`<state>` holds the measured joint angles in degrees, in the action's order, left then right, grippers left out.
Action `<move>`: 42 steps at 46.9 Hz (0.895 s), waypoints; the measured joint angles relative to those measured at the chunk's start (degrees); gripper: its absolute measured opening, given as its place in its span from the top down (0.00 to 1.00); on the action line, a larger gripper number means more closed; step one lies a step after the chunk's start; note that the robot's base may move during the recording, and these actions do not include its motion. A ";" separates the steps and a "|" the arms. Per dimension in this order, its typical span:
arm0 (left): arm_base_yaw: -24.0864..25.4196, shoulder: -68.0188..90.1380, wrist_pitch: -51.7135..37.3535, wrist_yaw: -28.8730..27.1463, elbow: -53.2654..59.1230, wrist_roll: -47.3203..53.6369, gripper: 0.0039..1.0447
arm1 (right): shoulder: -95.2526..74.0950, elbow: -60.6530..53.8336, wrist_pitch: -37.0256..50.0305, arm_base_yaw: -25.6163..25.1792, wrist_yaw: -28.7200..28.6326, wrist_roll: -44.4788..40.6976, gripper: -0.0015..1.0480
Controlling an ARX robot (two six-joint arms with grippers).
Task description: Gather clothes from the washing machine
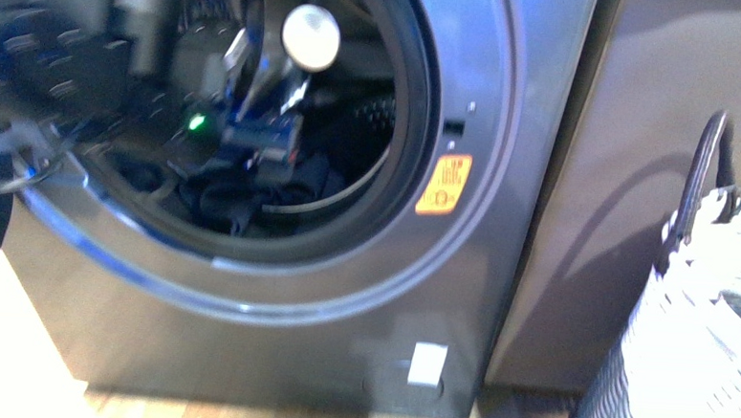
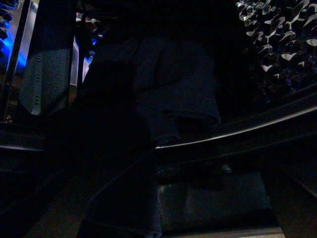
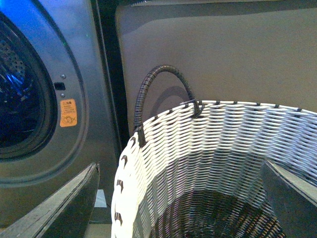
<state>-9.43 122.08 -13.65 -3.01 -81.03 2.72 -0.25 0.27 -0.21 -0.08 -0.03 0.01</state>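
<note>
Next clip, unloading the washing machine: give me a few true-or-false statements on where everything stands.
1. The soft dark navy garment lies inside the grey metallic front-loading washing machine. True.
2. The white woven basket holds a garment. False: none shows in it.
3. The left gripper is inside the drum mouth. True.
4. The orange sticker sits left of the porthole. False: it sits right of it in the front view.
5. The right gripper is shut. False: it is open, over the basket.
</note>
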 joint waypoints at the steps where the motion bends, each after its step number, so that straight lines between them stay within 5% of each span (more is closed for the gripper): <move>1: 0.02 0.63 0.48 -0.02 -0.87 0.20 0.06 | 0.00 0.00 0.00 0.00 0.00 0.00 0.07; 22: 2.23 12.76 8.02 -3.50 -17.29 9.07 0.06 | 0.00 0.00 0.00 0.00 0.00 0.00 0.07; 42: 4.35 20.26 17.94 -0.55 -27.47 8.22 0.06 | 0.00 0.00 0.00 0.00 0.00 0.00 0.07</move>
<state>-5.08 142.34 4.29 -3.55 -108.51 10.94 -0.25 0.27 -0.21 -0.08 -0.03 0.01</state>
